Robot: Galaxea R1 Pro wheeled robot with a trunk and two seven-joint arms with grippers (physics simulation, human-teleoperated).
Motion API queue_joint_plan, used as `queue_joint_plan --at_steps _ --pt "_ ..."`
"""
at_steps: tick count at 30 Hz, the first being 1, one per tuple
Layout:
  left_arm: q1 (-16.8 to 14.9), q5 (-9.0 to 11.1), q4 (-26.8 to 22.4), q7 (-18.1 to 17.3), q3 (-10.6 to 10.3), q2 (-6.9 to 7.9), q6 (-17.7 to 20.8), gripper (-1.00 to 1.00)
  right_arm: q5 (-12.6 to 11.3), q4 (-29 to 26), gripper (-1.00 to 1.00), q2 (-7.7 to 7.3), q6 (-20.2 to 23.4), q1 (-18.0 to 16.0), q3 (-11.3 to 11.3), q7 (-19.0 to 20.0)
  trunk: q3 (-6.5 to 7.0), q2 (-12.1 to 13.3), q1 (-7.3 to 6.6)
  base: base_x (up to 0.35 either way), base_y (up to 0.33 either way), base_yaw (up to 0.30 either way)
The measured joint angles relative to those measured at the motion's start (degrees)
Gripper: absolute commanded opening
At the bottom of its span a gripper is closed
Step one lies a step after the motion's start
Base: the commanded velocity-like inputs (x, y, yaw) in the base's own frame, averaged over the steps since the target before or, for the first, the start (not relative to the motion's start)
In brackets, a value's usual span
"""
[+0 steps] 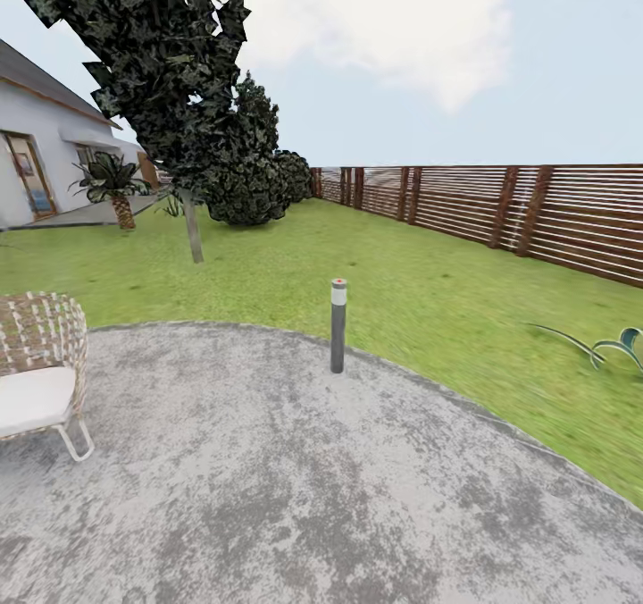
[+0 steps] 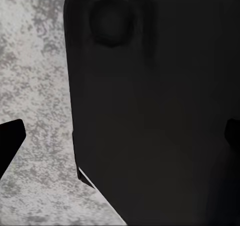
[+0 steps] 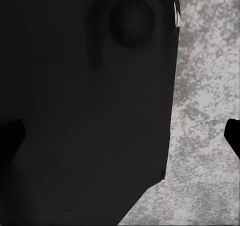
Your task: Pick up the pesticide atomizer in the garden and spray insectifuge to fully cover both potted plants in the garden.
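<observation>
- Left claw (image 2: 120, 136): in its wrist view two dark fingertips (image 2: 11, 138) stood at opposite edges of the frame, wide apart, nothing between them; judged released, hanging over the paving beside a black body panel (image 2: 150, 105)
- Right claw (image 3: 120, 136): the same in its wrist view, tips far apart and empty; released
- Paving (image 1: 268, 479): round, grey and mottled, directly under the robot; a wicker seat (image 1: 36, 363) with a white cushion stood on it at the left
- Bollard lamp (image 1: 338, 325): grey post at the paving's far edge; not the atomizer
- Lawn (image 1: 420, 291): long curved green leaves (image 1: 598, 345) lay at the right edge; whether they belonged to a potted plant could not be told
- Fence (image 1: 536, 211), dark trees (image 1: 179, 77), a palm (image 1: 112, 184) and a white house (image 1: 36, 139) closed the far side
- The pesticide atomizer was not located in these views
- Step judged: search and approach, with no pickup begun; the next move calls for turning the base or head to find the bottle
</observation>
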Motion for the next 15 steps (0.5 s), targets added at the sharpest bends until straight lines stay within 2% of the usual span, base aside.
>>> queue_joint_plan --at_steps 2,4,6,9,15 --pt "-0.6 0.1 -0.7 0.1 0.3 0.64 -0.6 1.00 -0.6 -0.6 1.00 -0.50 -0.6 -0.1 -0.1 0.0 0.03 0.0 0.01 0.000 0.000 0.000" --pt "-1.3 0.1 -1.3 0.1 0.2 0.88 -1.2 1.00 -1.2 -1.3 1.00 -0.21 -1.2 -0.1 0.0 0.0 0.03 0.0 0.00 0.000 0.000 0.000" --pt "-1.8 0.2 -2.0 0.2 0.1 0.34 -0.9 1.00 -1.1 -1.9 1.00 0.33 -1.8 -0.1 0.1 -0.1 0.03 0.0 0.00 0.000 0.000 0.000" --pt "-0.8 0.2 -1.5 0.2 -0.1 -0.28 -0.3 1.00 -0.3 -2.9 1.00 1.30 -0.9 -0.1 0.1 -0.1 0.02 0.0 0.01 0.000 -0.027 0.000" --pt "0.5 0.2 -0.4 0.3 -0.1 -0.68 0.0 1.00 0.3 -1.7 1.00 1.76 0.4 -0.1 0.1 -0.2 -0.12 0.0 0.02 -0.072 -0.236 0.128"
